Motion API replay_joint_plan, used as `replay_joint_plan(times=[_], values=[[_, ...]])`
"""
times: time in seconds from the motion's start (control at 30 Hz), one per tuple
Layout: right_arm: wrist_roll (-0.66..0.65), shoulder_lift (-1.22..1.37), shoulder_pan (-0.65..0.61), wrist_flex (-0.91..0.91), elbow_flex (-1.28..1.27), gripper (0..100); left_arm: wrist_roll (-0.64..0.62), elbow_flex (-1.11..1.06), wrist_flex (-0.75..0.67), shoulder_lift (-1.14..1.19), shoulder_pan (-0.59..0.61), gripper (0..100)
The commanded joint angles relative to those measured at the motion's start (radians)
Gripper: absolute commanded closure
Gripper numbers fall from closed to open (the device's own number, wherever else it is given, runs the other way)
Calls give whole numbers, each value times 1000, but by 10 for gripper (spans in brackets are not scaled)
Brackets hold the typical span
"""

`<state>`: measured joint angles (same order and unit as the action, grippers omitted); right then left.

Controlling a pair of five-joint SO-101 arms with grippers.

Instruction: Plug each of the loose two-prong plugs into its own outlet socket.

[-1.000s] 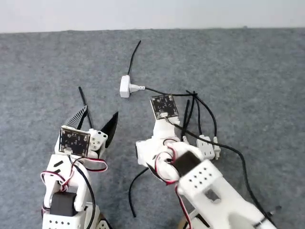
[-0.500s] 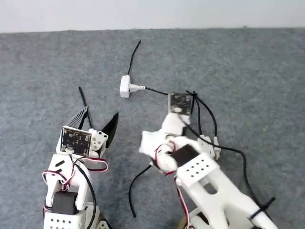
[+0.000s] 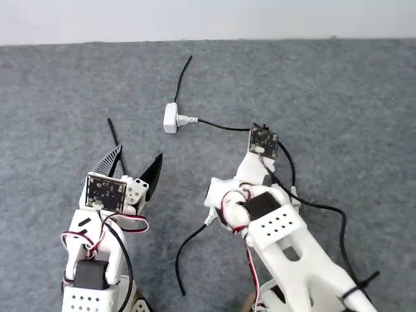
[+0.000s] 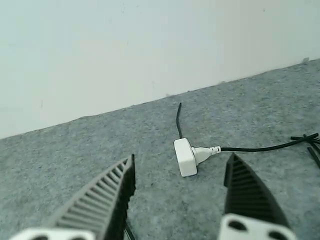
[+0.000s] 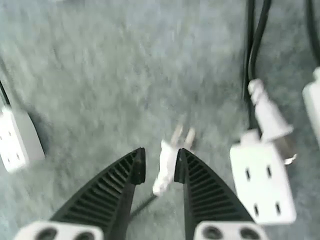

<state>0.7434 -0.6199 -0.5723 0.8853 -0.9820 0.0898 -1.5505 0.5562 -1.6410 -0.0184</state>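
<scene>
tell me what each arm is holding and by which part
The right arm's jaws hold nothing; a white plug lies on the table beyond their tips, prongs pointing out ahead. The left arm's jaws stand open with nothing between them.

I see the grey table (image 3: 364, 97) carrying a white socket (image 3: 170, 117) with a lead plugged in, a second socket (image 5: 261, 182), and a loose black cord (image 3: 177, 263).

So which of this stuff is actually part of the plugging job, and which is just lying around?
Job: plug, below the right pincer; second plug; socket beside it; far socket, already filled; left pincer, open.
Lying about: carpet; wall.
</scene>
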Motion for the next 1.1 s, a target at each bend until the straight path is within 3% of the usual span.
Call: replay_joint_plan(times=[0.0, 0.47, 0.73, 1.07], values=[[14, 2, -71, 45, 8, 890, -11, 7, -29, 0, 0, 727], [8, 2, -97, 18, -127, 890, -11, 5, -29, 0, -3, 727], [14, 2, -105, 13, -71, 890, -11, 5, -29, 0, -5, 727], [63, 4, -114, -127, -80, 890, -11, 5, -29, 0, -6, 727]])
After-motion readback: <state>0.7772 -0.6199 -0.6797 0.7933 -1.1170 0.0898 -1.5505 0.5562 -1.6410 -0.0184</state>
